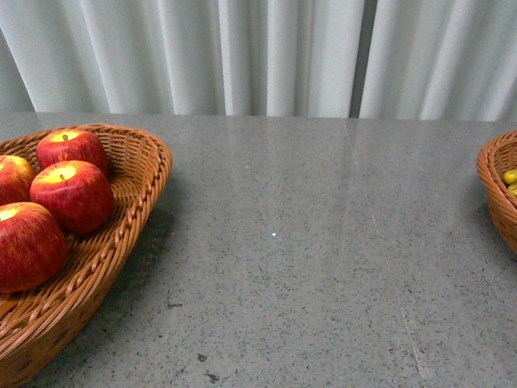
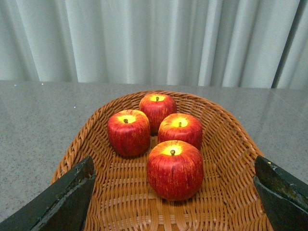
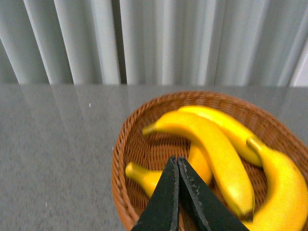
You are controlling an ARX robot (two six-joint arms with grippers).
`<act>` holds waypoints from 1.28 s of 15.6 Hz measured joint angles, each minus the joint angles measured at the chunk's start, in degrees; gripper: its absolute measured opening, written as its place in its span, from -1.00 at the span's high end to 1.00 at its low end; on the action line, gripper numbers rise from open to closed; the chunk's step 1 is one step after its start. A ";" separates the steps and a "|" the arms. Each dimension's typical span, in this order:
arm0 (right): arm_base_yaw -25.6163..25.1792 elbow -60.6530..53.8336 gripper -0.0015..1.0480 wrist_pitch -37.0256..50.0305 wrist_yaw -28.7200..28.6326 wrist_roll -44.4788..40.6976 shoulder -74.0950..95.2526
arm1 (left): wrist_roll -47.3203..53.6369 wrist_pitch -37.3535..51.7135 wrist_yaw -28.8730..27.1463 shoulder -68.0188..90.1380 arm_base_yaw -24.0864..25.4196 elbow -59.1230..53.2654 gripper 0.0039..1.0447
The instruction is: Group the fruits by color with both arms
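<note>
**Ana:** What does the front view show?

**Ben:** A grey speckled table (image 1: 307, 242) before a pale curtain (image 1: 266, 56). At nine o'clock sits a woven apple basket (image 1: 133, 194) holding four red apples (image 1: 73, 196), streaked with yellow. At three o'clock, cut off by the frame edge, is a second basket (image 1: 494, 190) with a glimpse of yellow fruit inside. No fruit lies on the bare table between them. Neither arm appears here.

**Ana:** And the left wrist view?

**Ben:** It looks down into the apple basket. Four apples cluster together, the nearest at centre, the others toward twelve o'clock. The left gripper (image 2: 175, 197) hangs above the near rim, its two dark fingers (image 2: 62, 202) spread wide at seven and five o'clock, holding nothing.

**Ana:** The right wrist view?

**Ben:** The banana basket (image 3: 126, 144), with several yellow bananas (image 3: 211, 144) lying across one another inside; I count at least three. The right gripper (image 3: 177, 161) rises from six o'clock, its fingers pressed together into a point, with nothing between them, over the basket's near side.

**Ana:** How far along is the sorting?

**Ben:** It looks finished, or nearly so. Reds are in one basket, yellows in the other, nothing loose in sight and neither gripper carrying fruit. What remains, I judge, is only drawing the arms clear.
</note>
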 joint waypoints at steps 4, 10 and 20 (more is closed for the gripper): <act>0.00 -1.03 0.96 -7.43 -0.02 0.00 -8.61 | 0.00 0.00 0.00 0.00 0.00 0.00 -0.88; 0.00 -2.89 0.96 -7.28 -0.02 -0.04 -10.75 | 0.00 0.00 0.00 0.00 0.00 0.00 -0.88; 0.00 -2.89 -0.91 -7.28 -0.02 -0.04 -10.75 | 0.00 0.00 0.00 0.00 0.00 0.00 -0.88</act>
